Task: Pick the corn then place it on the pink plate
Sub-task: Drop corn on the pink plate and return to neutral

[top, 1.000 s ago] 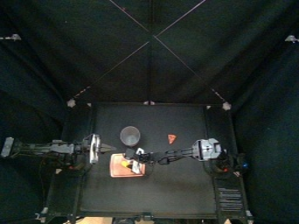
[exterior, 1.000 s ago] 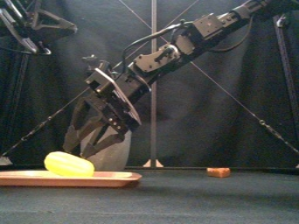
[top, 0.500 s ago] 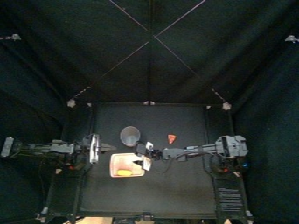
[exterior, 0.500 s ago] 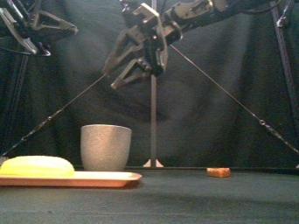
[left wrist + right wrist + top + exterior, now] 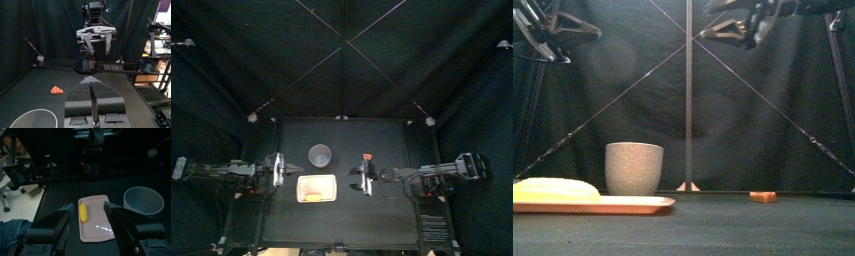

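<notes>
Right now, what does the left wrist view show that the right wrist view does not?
Only the left wrist view shows the small orange toy and, from outside, the right gripper hanging high with its jaws open. Only the right wrist view shows the yellow corn lying on the pink tray, framed between that gripper's own open jaws. Both views take in the tall grey cup, though the left wrist view shows only part of its rim.

Item count on the table: 1 yellow corn (image 5: 556, 188), 1 pink plate (image 5: 613, 205), 1 tall grey cup (image 5: 633, 168), 1 small orange toy piece (image 5: 763, 197). Four things, one per kind.
</notes>
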{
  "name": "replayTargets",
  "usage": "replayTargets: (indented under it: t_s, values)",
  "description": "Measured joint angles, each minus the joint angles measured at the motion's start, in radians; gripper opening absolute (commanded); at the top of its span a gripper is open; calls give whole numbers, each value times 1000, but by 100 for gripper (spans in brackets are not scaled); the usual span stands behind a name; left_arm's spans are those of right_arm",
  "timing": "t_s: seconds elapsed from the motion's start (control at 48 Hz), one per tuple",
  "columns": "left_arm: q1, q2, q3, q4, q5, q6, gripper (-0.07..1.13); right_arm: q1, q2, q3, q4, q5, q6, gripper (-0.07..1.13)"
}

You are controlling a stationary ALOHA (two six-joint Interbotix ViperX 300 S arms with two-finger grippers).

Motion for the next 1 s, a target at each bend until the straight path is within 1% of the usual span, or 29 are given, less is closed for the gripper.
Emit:
replayTargets:
  t_s: [0.083,0.229,0.438,0.75,1.0]
  values:
    - [0,0,0,9,0,0,-2,12,-104,77,-28,-32,0,88]
    - [0,-2,0,20,0,0,-2,49,-273,181,-74,-44,6,88]
    - [0,-2,2,21,0,-2,-2,71,-453,284,-84,-51,6,88]
    - [-2,-2,0,23,0,0,-2,77,-624,373,-92,-55,-2,88]
    - [-5,-2,2,21,0,-2,-2,72,-635,396,-101,-55,2,88]
